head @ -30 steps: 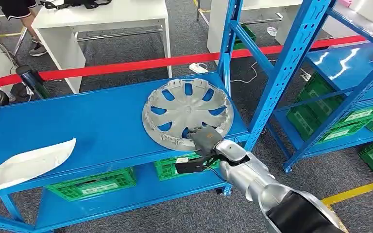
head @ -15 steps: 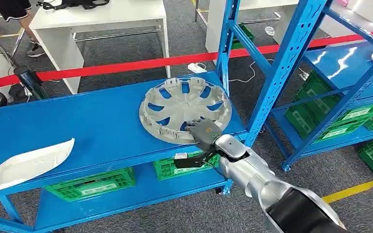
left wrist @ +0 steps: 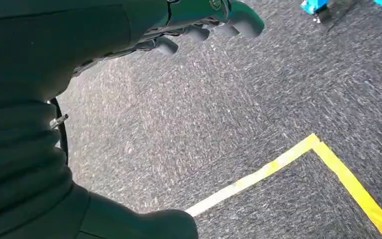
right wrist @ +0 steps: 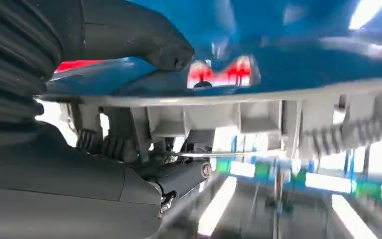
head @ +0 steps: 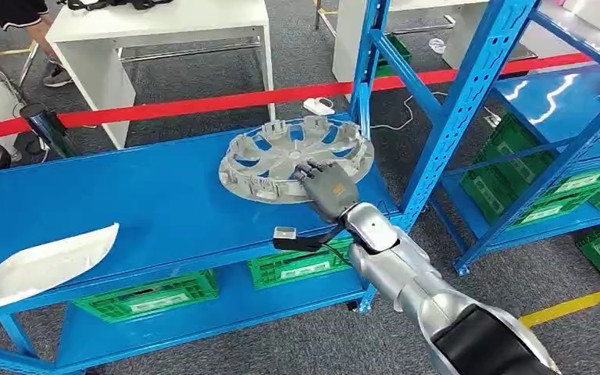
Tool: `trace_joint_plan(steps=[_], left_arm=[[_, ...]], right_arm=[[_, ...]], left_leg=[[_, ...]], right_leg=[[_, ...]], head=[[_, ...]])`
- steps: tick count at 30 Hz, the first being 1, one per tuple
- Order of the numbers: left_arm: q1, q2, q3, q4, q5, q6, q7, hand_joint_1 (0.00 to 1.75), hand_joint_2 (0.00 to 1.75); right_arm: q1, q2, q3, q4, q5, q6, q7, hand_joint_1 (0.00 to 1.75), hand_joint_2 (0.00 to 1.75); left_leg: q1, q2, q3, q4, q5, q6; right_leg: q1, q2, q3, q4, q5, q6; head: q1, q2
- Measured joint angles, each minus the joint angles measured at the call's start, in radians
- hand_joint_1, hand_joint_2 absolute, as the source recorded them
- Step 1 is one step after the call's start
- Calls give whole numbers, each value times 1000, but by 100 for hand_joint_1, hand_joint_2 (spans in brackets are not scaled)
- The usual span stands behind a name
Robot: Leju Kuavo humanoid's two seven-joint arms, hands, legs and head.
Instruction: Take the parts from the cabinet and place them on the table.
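A silver hubcap (head: 281, 152) lies tilted on the blue cabinet shelf (head: 141, 203), its near edge raised off the surface. My right hand (head: 330, 187) grips that near rim. In the right wrist view the fingers lie over the hubcap's rim (right wrist: 258, 114) and the thumb is under it. A white curved panel (head: 43, 266) rests at the shelf's left front edge. My left hand (left wrist: 204, 22) hangs over the grey floor, fingers loosely apart and holding nothing.
A blue upright post (head: 453, 117) stands just right of the hubcap. Green crates (head: 152, 295) sit on the lower shelf. Beyond the rack runs a red barrier tape (head: 203, 104), with a white table (head: 164, 31) and a person's legs (head: 43, 47) behind it.
My right hand has risen and moved toward the back of the shelf, lifting the hubcap's near edge so the hubcap now tilts up instead of lying flat.
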State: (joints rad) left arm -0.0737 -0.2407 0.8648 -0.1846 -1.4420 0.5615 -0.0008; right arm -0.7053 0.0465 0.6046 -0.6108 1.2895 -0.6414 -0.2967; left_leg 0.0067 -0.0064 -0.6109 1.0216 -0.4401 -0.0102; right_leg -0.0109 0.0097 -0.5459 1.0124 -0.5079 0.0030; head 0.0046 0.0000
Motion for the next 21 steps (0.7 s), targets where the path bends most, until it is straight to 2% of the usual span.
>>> trace_joint_plan(steps=[4, 10, 18, 21], left_arm=[[0, -1, 0, 1, -17, -20, -2, 0, 175], [-4, -6, 0, 1, -18, -49, -2, 0, 175], [-10, -10, 0, 2, -18, -55, -2, 0, 175], [-15, -15, 0, 2, -14, -60, -2, 0, 175]], right_arm=[[14, 0, -11, -66, 53, -38, 50, 175, 175], [18, -5, -28, -128, 76, -30, 61, 175, 175], [24, -13, -31, -157, 99, -35, 67, 175, 175], [22, -13, -32, -165, 176, -51, 118, 175, 175]], left_leg=[[0, 0, -1, 0, 0, 0], [0, 0, -1, 0, 0, 0], [0, 0, -1, 0, 0, 0], [0, 0, -1, -1, 0, 0]], right_leg=[[0, 0, -1, 0, 0, 0], [0, 0, -1, 0, 0, -1], [0, 0, -1, 0, 0, -1], [0, 0, -1, 0, 0, -1]], head=[[0, 0], [0, 0], [0, 0], [0, 0]])
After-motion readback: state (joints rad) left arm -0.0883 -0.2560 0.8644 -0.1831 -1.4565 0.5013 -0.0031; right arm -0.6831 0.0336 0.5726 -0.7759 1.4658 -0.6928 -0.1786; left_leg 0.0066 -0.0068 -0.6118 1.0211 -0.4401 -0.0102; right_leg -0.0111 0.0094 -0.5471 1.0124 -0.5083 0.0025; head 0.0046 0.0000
